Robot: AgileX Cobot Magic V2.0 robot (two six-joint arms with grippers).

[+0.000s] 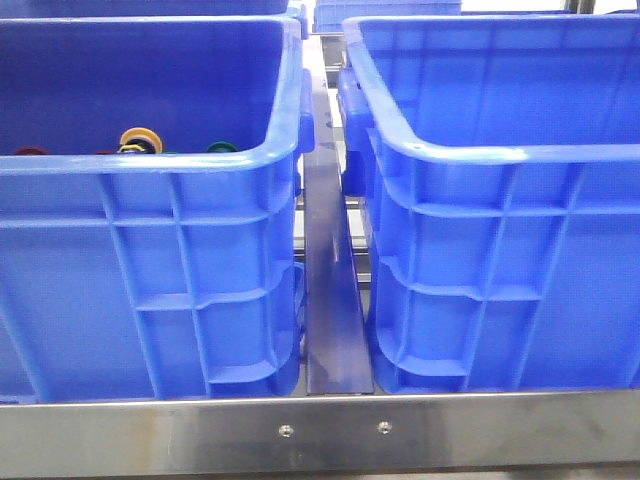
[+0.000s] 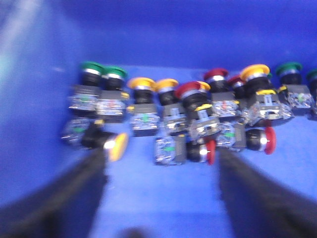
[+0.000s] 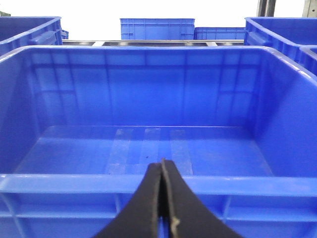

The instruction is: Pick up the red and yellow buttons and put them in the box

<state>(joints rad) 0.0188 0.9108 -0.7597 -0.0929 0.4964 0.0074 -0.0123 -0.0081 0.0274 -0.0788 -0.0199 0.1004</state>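
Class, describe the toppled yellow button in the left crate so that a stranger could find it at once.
Look inside the left blue crate, at the cluster of push buttons on its floor. The left tool is open over them. By one of its fingers lies the yellow button on its side; the other yellow ones stand upright.

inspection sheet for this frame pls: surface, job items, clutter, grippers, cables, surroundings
Surface: steel frame rail in front; two crates side by side on it.
Job's things: red and yellow buttons lie in a loose row in the left crate; right crate holds no buttons, only tape strips on its floor.
Clutter: green buttons mixed into the row.
Grippers: left gripper open, just above the buttons, holding nothing; right gripper shut, empty, outside the right crate's near wall.
Cables: nothing seen.
Surroundings: more blue crates behind.
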